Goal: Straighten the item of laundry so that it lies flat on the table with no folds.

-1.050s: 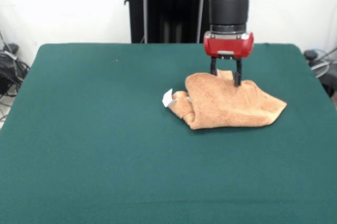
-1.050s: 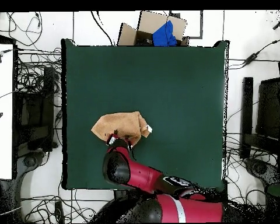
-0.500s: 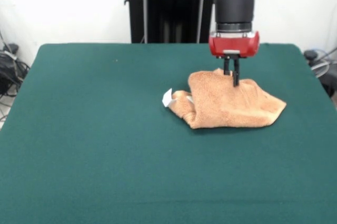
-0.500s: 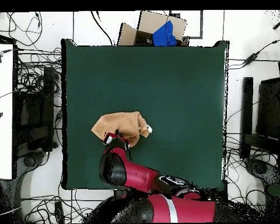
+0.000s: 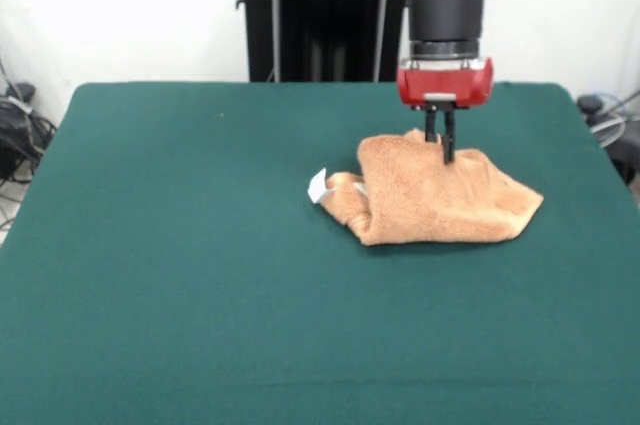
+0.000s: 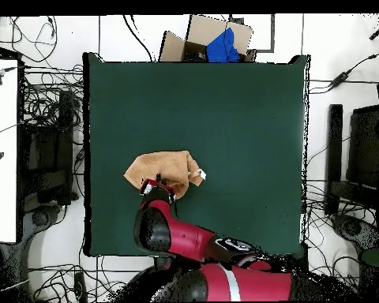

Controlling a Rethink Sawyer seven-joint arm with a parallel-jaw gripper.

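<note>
One crumpled orange-tan terry towel lies at 2 o'clock on one dark green felt table. My gripper pinches its rear fold, fingers pressed together.

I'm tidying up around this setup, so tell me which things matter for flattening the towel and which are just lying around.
Part of the job:
- crumpled orange-tan terry cloth towel
- dark green felt-like table
- red and black gripper, shut on the towel's far edge

Just lying about:
- open cardboard box holding a blue cloth
- tangled black floor cables
</note>
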